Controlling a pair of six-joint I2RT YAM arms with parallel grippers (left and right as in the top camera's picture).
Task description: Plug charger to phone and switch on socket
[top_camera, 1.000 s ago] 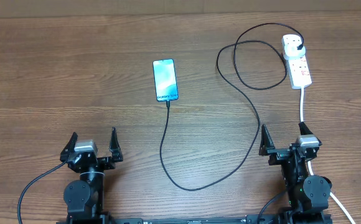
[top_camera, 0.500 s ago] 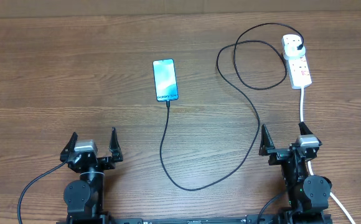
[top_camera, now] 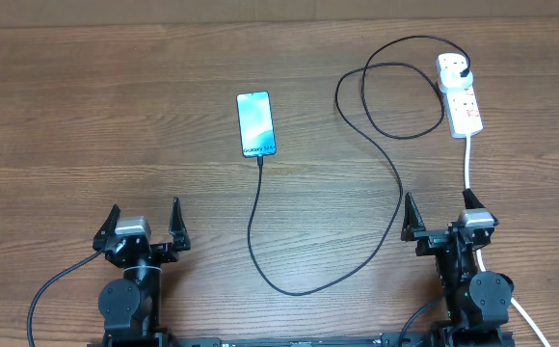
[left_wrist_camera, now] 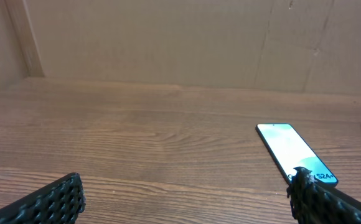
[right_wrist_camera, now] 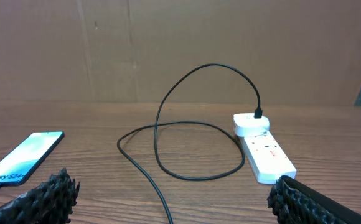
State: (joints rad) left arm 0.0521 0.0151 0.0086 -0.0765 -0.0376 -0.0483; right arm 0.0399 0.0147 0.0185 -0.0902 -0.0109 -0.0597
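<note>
The phone (top_camera: 256, 123) lies flat mid-table with its blue-teal screen lit; it also shows in the left wrist view as the phone (left_wrist_camera: 295, 153) and at the left edge of the right wrist view as the phone (right_wrist_camera: 20, 157). The charger cable (top_camera: 395, 183) runs from the phone's lower end, loops down and right, coils, and its plug sits in the white socket strip (top_camera: 459, 93), seen too as the socket (right_wrist_camera: 262, 154). My left gripper (top_camera: 145, 224) stands open near the front left edge, empty. My right gripper (top_camera: 441, 215) stands open at the front right, empty.
The socket's thick white cord (top_camera: 468, 164) runs down toward my right arm's base. A brown cardboard wall (right_wrist_camera: 180, 50) closes off the back of the wooden table (top_camera: 87, 116).
</note>
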